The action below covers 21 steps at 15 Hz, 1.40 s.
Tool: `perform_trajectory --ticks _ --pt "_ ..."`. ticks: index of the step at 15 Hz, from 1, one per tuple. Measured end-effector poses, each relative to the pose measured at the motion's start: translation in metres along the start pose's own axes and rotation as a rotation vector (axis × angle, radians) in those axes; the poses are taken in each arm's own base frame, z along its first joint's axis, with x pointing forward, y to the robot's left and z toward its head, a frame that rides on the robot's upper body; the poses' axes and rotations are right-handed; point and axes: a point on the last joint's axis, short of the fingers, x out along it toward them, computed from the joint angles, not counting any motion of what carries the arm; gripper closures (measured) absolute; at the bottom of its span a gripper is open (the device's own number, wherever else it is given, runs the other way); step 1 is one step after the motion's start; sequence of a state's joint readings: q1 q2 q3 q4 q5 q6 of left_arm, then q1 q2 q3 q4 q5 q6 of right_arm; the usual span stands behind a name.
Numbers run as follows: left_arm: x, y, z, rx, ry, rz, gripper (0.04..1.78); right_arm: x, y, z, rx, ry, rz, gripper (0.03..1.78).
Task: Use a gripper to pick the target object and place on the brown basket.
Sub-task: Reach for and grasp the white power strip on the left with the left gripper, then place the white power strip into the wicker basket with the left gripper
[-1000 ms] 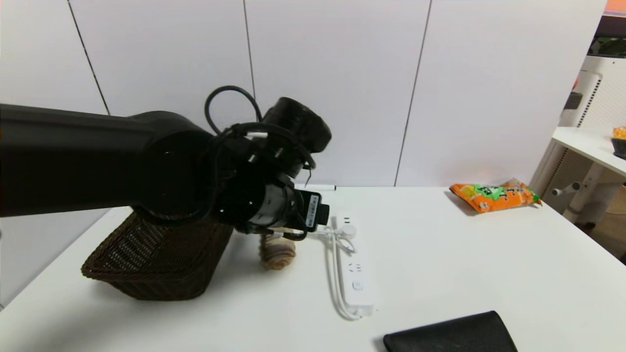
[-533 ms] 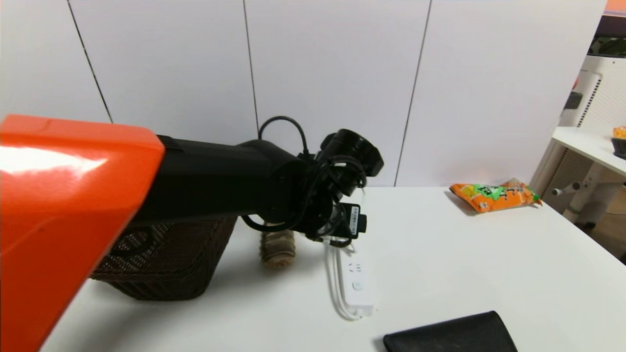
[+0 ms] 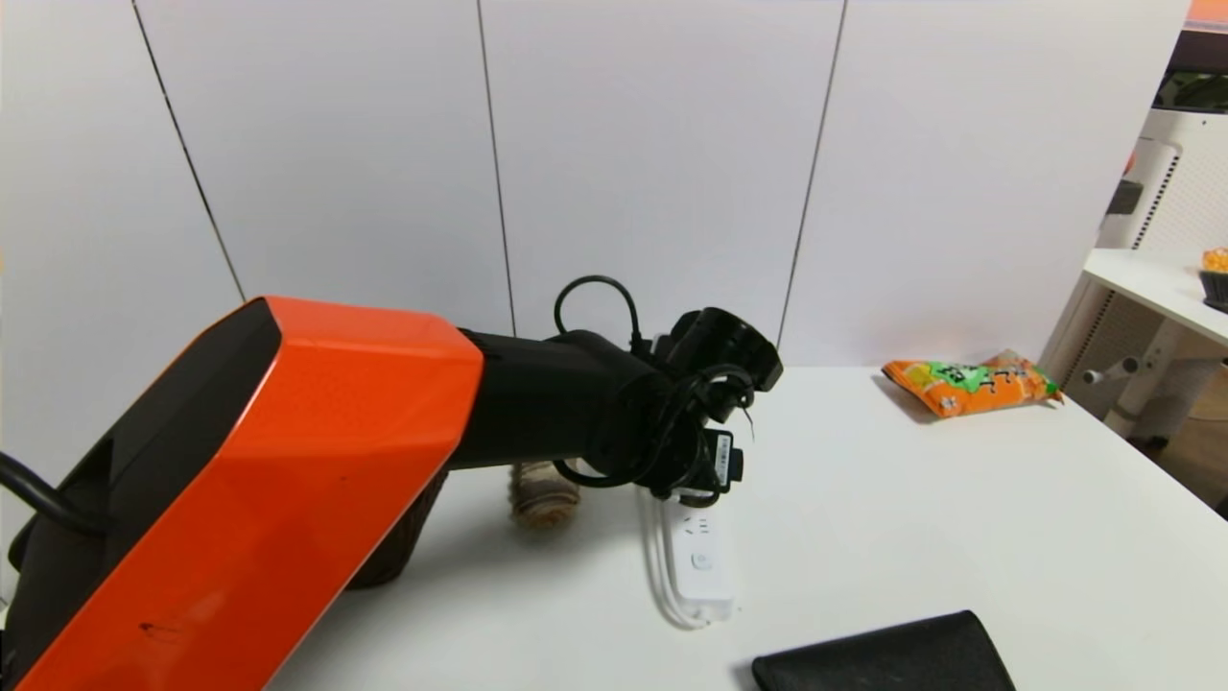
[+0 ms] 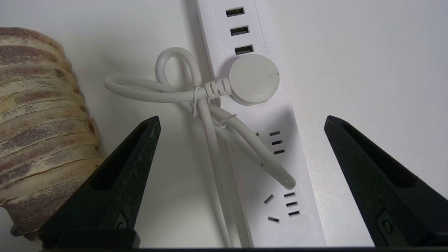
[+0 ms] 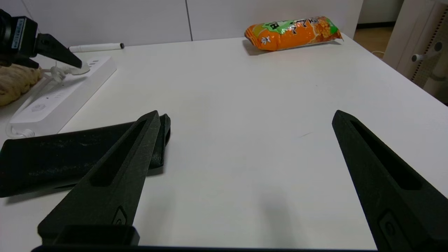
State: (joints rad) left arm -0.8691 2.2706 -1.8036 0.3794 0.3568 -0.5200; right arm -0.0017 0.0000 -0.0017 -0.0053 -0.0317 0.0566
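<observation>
While the brown basket (image 3: 389, 557) sits at the table's left, mostly hidden behind the orange arm, the bread roll (image 3: 543, 496) lies just right of it. Next comes the power strip (image 3: 700, 561), flat on the table (image 3: 911, 518), its long axis running from the robot toward the wall, cord bundled on the far half. The left gripper (image 4: 241, 122) hovers above that half, fingers spread wide, straddling strip and cord. Rightward lie a black pouch (image 3: 883, 657) and a snack bag (image 3: 969, 382). The right gripper (image 5: 245, 117) hovers parked over the table's near right side, fingers apart.

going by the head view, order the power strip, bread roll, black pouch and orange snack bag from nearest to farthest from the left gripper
From the left gripper:
1. power strip, directly beneath it
2. bread roll, just to its left
3. black pouch, at the table's near edge, right
4. orange snack bag, far back right; close to the pouch in distance
</observation>
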Motion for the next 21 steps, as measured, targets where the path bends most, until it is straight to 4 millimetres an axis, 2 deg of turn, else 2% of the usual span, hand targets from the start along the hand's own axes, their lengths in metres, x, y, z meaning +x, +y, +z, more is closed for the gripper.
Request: perform_trajectory --ticks 9,13,16,18,19,21 --pt "0.036 -0.011 -0.013 0.011 0.030 0.010 0.13 0.000 0.000 0.000 0.000 0.000 0.000 0.11" --pt "0.042 -0.011 -0.016 0.018 0.038 0.015 0.13 0.000 0.000 0.000 0.000 0.000 0.000 0.11" --pt "0.040 -0.010 -0.017 0.021 0.052 0.023 0.60 0.000 0.000 0.000 0.000 0.000 0.000 0.11" --pt "0.037 -0.006 -0.020 0.027 0.068 0.035 0.84 0.000 0.000 0.000 0.000 0.000 0.000 0.11" --pt "0.035 -0.005 -0.022 0.030 0.074 0.039 0.92 0.000 0.000 0.000 0.000 0.000 0.000 0.11" --pt "0.031 -0.002 -0.023 0.034 0.082 0.043 0.97 0.000 0.000 0.000 0.000 0.000 0.000 0.11"
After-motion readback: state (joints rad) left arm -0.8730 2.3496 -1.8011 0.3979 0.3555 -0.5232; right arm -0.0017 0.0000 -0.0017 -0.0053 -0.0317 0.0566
